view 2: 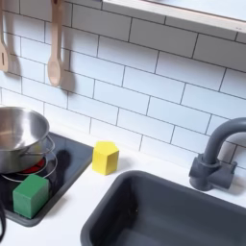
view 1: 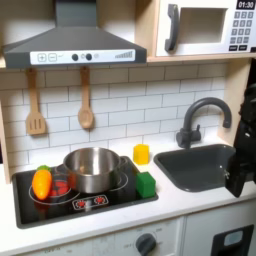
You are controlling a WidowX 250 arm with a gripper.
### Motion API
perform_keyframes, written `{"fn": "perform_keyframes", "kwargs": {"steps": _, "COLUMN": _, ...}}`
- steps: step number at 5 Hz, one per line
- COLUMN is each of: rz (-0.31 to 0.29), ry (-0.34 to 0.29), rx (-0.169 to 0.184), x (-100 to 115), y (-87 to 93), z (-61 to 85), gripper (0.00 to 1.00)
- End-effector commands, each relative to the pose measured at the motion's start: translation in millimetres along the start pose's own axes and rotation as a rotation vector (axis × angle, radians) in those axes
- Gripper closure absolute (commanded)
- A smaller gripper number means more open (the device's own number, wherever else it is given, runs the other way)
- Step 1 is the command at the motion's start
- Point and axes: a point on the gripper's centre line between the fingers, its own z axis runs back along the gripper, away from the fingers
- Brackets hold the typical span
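The hand [view 1: 240, 170] hangs at the first exterior view's right edge, over the sink [view 1: 205, 172]; whether it is clenched or released I cannot tell. It holds nothing visible. The yellow block [view 1: 142, 153] nearby sits untouched on the tabletop [view 1: 170, 205], beside the stove [view 1: 25, 205].
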Motion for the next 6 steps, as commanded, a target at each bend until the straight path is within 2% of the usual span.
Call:
{"fn": "perform_keyframes", "kwargs": {"steps": 1, "rz": 0.002, "ry": 0.0, "rx": 0.0, "x": 0, "y": 0.0, "z": 0.0, "gripper": 0.0}}
{"fn": "perform_keyframes", "kwargs": {"steps": 2, "rz": 0.002, "ry": -0.01, "rx": 0.005, "x": 0, "y": 8.9, "z": 3.5, "gripper": 0.0}}
{"fn": "perform_keyframes", "kwargs": {"steps": 4, "rz": 0.042, "ry": 0.007, "rx": 0.033, "x": -5, "y": 41.7, "z": 8.6, "gripper": 0.0}}
{"fn": "perform_keyframes", "kwargs": {"steps": 5, "rz": 0.046, "ry": -0.019, "rx": 0.055, "x": 0, "y": 54.4, "z": 12.5, "gripper": 0.0}}
{"fn": "perform_keyframes", "kwargs": {"steps": 6, "rz": 0.047, "ry": -0.025, "rx": 0.057, "x": 9, "y": 57.5, "z": 12.6, "gripper": 0.0}}
